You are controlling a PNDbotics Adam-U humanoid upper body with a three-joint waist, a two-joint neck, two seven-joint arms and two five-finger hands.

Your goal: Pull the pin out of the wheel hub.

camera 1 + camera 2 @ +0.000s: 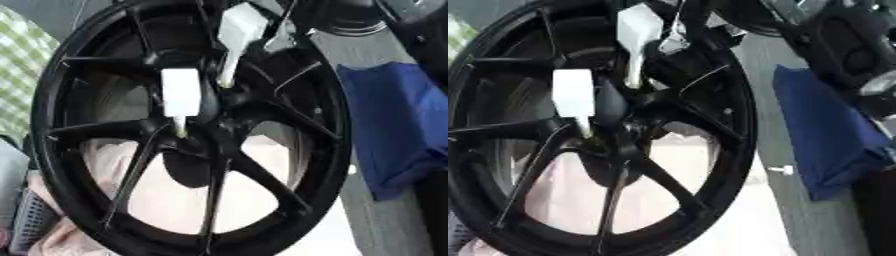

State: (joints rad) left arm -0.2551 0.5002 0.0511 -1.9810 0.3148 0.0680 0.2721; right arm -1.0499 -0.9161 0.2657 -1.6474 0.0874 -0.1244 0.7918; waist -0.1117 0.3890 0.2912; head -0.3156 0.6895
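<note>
1. Right hand [697, 20] comes in from the top right, dark against the dark wheel [52, 125]. I cannot tell how its fingers are set. Left hand is not in view.
2. Upper white pin [241, 30] sits just beside the hand, stem pointing down into the hub. I cannot tell whether they touch.
3. Second white pin [181, 92] is below and left of the hand, stem seated near the hub centre.
4. Risk: pulling at an angle could jam or bend the thin stem, and fingers could snag on the spokes crowding both pins.
5. Risk: the wheel lies flat, so a tug could rock it.
6. Farther out: blue cloth [394, 125] below-right of the hand, small white bit [782, 170] below it, pinkish cloth [175, 200] seen through the spokes.
</note>
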